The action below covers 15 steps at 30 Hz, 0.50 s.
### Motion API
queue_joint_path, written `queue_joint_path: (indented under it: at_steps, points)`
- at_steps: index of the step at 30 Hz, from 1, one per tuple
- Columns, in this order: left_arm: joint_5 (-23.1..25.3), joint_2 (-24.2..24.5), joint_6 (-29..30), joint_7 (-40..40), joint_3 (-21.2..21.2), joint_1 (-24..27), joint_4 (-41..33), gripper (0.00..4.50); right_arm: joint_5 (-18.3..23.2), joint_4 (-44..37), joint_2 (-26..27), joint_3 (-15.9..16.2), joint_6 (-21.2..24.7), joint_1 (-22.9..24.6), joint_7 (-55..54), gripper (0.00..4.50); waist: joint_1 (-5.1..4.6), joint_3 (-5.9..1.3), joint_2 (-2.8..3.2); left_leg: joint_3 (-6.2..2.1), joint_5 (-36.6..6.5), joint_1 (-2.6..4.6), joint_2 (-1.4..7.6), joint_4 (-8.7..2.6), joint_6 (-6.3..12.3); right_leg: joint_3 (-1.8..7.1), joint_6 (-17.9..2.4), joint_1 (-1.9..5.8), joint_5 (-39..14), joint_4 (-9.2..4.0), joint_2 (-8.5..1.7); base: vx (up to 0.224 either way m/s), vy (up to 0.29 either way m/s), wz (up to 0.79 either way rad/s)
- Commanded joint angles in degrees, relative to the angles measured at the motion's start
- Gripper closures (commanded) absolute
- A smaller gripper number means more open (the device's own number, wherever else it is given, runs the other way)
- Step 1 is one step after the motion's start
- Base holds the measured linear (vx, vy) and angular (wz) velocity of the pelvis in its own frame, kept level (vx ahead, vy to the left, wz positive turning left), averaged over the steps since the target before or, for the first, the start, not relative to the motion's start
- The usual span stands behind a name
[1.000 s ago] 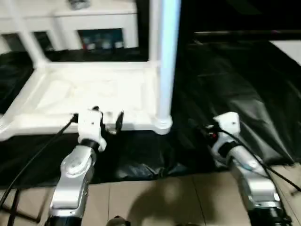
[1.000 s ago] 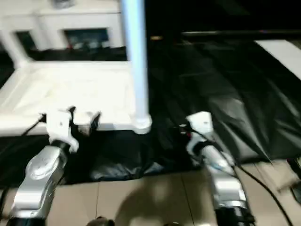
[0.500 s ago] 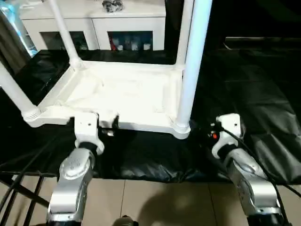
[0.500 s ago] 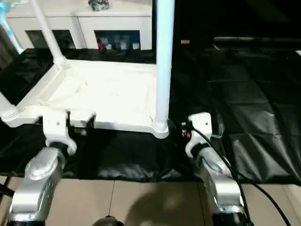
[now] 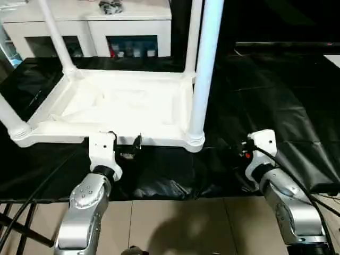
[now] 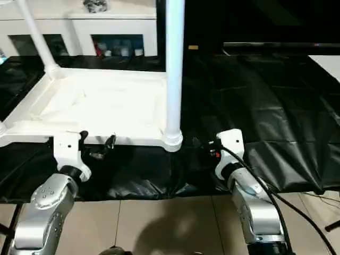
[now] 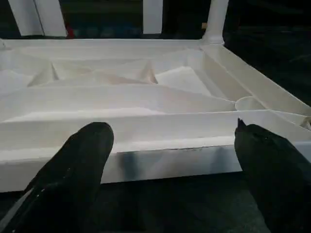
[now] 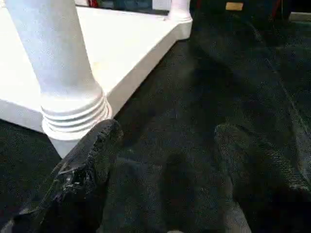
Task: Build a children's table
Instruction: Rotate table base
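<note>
- Lying upside down on the black sheet (image 5: 265, 90), the white tabletop (image 5: 127, 103) showed its ribbed underside to me, with four white legs standing up out of its corner sockets.
- The near right leg (image 5: 204, 69) rose straight up from its ringed socket, close in front of my right arm.
- The near left leg (image 5: 10, 119) leaned out past the picture's edge, and the far left leg (image 5: 53, 37) and far right leg (image 5: 192, 37) stood at the back corners.
- My left end effector (image 5: 125, 142) sat at the near rim of the tabletop, its two black fingers spread wide.
- In the left wrist view, my left fingers (image 7: 77, 165) stood apart on the near side of that near rim, with the rim running across in front of them; I could not tell whether they touched it.
- My right end effector (image 8: 165, 160) hovered low over the black sheet just beside the near right leg's socket, fingers spread and holding nothing.
- In the right wrist view, one right finger (image 8: 92, 155) was very near the ringed base of that leg.
- Behind the tabletop stood a white cabinet (image 5: 90, 26) with glass doors, a small dark object on its top.
- Pale floor tiles (image 5: 175, 228) showed below the sheet's near edge.
</note>
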Motion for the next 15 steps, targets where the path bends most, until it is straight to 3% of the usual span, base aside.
queue_joint_path:
  at_steps: [1,2,3,5,6,7,10,11,12,13,14,15]
  points:
    - [-0.5,0.2,0.8,-0.5,-0.4,0.3,-2.2,0.06,-0.2,-2.1,-0.8,-0.5,1.0,0.7,-0.1,0.94,-0.55,-1.74,-0.39,-1.72,-35.5,3.45,2.43,-5.51,-2.13,0.42,-0.8,0.24,-42.5,-7.95,-2.20,0.000,0.000,0.00]
    - [-0.5,0.2,0.8,-0.5,-0.5,0.4,-2.3,0.06,-0.2,-2.1,-0.8,-0.5,1.0,0.7,-0.1,0.94,-0.82,-1.59,-0.46,-1.63,-36.8,4.09,2.28,-5.33,-1.98,-0.12,-0.7,0.18,-43.4,-8.48,-1.91,0.000,0.000,0.00]
    - [-0.6,0.2,1.0,-0.5,-0.5,0.8,-3.0,0.06,-0.1,-2.4,-1.0,-0.5,1.1,1.0,0.0,0.94,-1.16,-1.54,-0.49,-1.73,-38.3,4.70,2.32,-5.66,-1.39,-0.96,-0.9,0.99,-42.8,-8.89,-1.58,0.000,0.000,0.00]
    - [-0.7,0.2,1.2,-0.5,-0.5,1.3,-3.7,0.06,0.0,-2.7,-1.2,-0.3,1.3,1.3,0.1,0.94,-1.82,-1.39,-0.17,-2.03,-39.2,4.48,2.83,-6.49,-1.20,-1.64,-1.6,2.33,-38.6,-8.74,-1.63,0.071,0.021,-0.11]
    - [-0.8,0.2,1.3,-0.5,-0.5,1.4,-4.0,0.06,0.0,-2.8,-1.2,-0.3,1.3,1.4,0.1,0.94,-2.29,-1.58,-0.16,-2.16,-38.3,4.03,2.83,-6.74,-1.15,-1.55,-2.2,3.15,-36.1,-8.43,-1.84,0.078,0.025,-0.13]
    - [-1.1,0.3,1.2,-0.7,-0.4,1.8,-4.3,0.06,-0.2,-3.1,-1.2,0.0,1.4,1.7,0.0,0.94,-2.26,-1.92,-0.03,-2.06,-35.2,3.27,2.68,-6.92,-0.54,-0.96,-2.9,4.06,-34.6,-8.02,-2.22,0.098,0.020,-0.15]
    - [-1.4,0.2,1.0,-0.9,-0.3,2.0,-4.2,0.06,-0.5,-3.4,-1.2,0.3,1.3,2.0,0.1,0.94,-2.33,-2.53,-0.49,-1.36,-29.9,2.98,2.37,-6.73,1.14,-0.32,-5.8,4.74,-31.7,-7.81,-2.23,0.103,0.007,-0.09]
    - [-1.1,0.4,0.8,-0.9,-0.6,1.7,-3.9,0.06,-0.6,-3.8,-1.4,0.5,1.2,2.5,0.1,0.94,-2.37,-3.01,0.45,-1.11,-26.3,2.98,2.31,-6.76,2.14,-0.13,-7.7,5.17,-27.3,-7.33,-1.99,0.106,-0.005,0.00]
    - [-0.7,0.5,0.5,-1.0,-0.9,1.5,-3.6,0.06,-0.7,-4.0,-1.4,0.4,1.0,2.9,0.0,0.94,-2.64,-3.25,0.06,-0.88,-23.9,3.44,2.46,-6.70,3.62,-0.20,-10.3,5.19,-21.9,-6.93,-1.52,0.106,-0.005,0.00]
    - [-0.6,0.6,0.3,-1.1,-1.0,1.5,-3.5,0.06,-0.7,-4.0,-1.4,0.4,0.9,3.0,-0.1,0.94,-2.54,-3.46,0.83,-0.84,-22.1,3.58,2.39,-6.62,4.33,-0.22,-11.7,5.40,-18.7,-6.53,-1.41,0.119,-0.009,0.05]
    - [-0.7,0.7,0.3,-1.5,-1.1,1.1,-3.3,0.06,-0.8,-4.2,-1.3,-0.1,0.6,3.4,-0.6,0.94,-2.73,-3.76,0.59,-0.64,-17.0,3.11,2.14,-6.12,6.34,-0.22,-14.0,5.94,-12.2,-5.91,-1.36,0.122,-0.005,0.03]
    - [-0.7,0.7,0.3,-1.6,-1.2,1.0,-3.3,0.06,-0.7,-4.2,-1.3,-0.3,0.5,3.6,-0.8,0.94,-2.71,-4.12,0.94,-0.48,-8.7,2.32,1.54,-5.06,8.55,-0.14,-15.3,6.38,-4.1,-5.03,-1.42,0.122,-0.005,0.03]
